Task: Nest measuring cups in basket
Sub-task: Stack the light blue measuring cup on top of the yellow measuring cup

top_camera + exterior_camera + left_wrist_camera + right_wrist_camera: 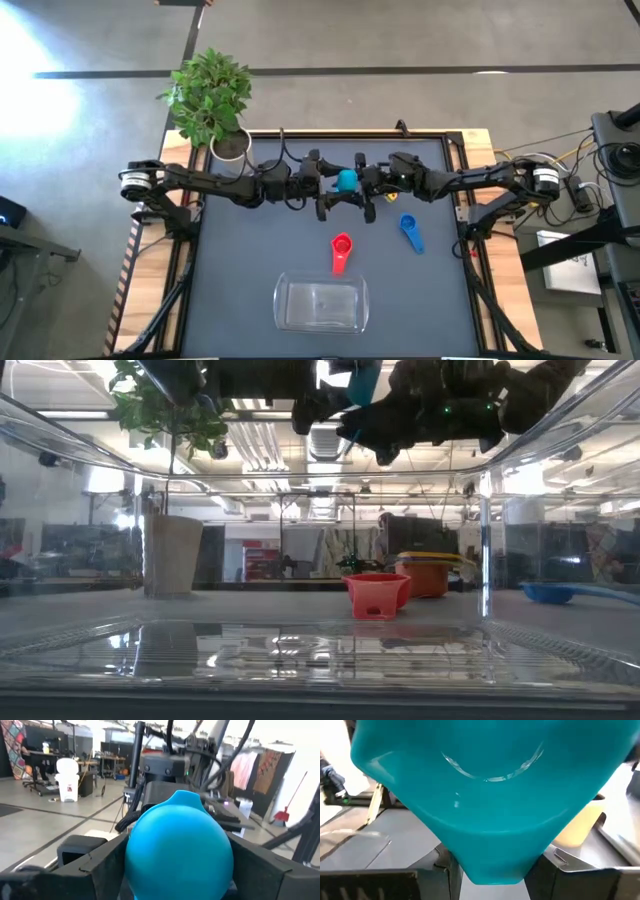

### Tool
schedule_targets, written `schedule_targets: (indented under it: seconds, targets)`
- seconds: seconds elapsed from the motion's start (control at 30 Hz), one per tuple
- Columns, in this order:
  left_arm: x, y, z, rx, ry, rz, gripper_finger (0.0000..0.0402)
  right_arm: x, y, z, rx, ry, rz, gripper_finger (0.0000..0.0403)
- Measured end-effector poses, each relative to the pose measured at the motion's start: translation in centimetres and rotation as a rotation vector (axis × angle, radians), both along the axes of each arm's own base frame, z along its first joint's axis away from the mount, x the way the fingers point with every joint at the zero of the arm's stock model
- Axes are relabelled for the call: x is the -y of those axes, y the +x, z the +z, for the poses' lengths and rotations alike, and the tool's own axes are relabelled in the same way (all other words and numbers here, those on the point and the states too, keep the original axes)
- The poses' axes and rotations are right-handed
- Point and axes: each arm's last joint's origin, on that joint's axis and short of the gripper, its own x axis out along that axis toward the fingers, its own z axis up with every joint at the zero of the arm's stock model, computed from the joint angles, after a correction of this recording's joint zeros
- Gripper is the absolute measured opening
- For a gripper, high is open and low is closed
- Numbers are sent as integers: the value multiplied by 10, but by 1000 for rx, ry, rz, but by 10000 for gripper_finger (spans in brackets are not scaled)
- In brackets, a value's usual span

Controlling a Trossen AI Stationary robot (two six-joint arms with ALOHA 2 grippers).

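A teal measuring cup (pixel 345 180) hangs high over the table's middle, between my two arms, which reach in level from left and right. My left gripper (pixel 328 181) is letting go of its bowl (pixel 179 847), whose rounded underside faces that wrist. My right gripper (pixel 364 181) meets it from the other side, where the hollow inside (pixel 490 785) shows. On the table lie a red cup (pixel 341 251) and a blue cup (pixel 409 233), each with its bowl and handle on the mat. The clear basket (pixel 321 305) stands near the front edge. My left gripper is opening, with the teal cup's bowl still between its two fingers (pixel 97 865), coming level from the table's left. The cup is lifted clear, its underside toward the wrist. My right gripper closes level from the table's right on the cup's narrow lower part (pixel 492 867); its fingers (pixel 451 870) stand against both sides. What lies behind that part is hidden by the cup.
A white plant pot (pixel 231 146) stands at the table's far left corner. An orange cup with a yellow one (pixel 430 573) sits behind the red cup (pixel 377 595) in the low view. The basket's clear walls (pixel 487 540) frame that view. Open mat lies left of the basket.
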Motion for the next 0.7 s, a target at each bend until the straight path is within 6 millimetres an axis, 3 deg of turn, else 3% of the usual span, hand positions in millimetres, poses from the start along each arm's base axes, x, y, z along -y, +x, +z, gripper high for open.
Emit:
schedule_targets:
  seconds: [0.27, 0.53, 0.7]
  targets:
    - [-1, -12, 2, -155, 0, 62, 338, -2, -19, 5, -207, 22, -109, 137]
    - [-1, -31, 4, -315, -39, 134, 346, 5, -54, 15, -653, -97, -496, 137]
    - [1, -36, 0, -391, -76, 155, 346, 18, -71, 13, -895, -18, -576, 137]
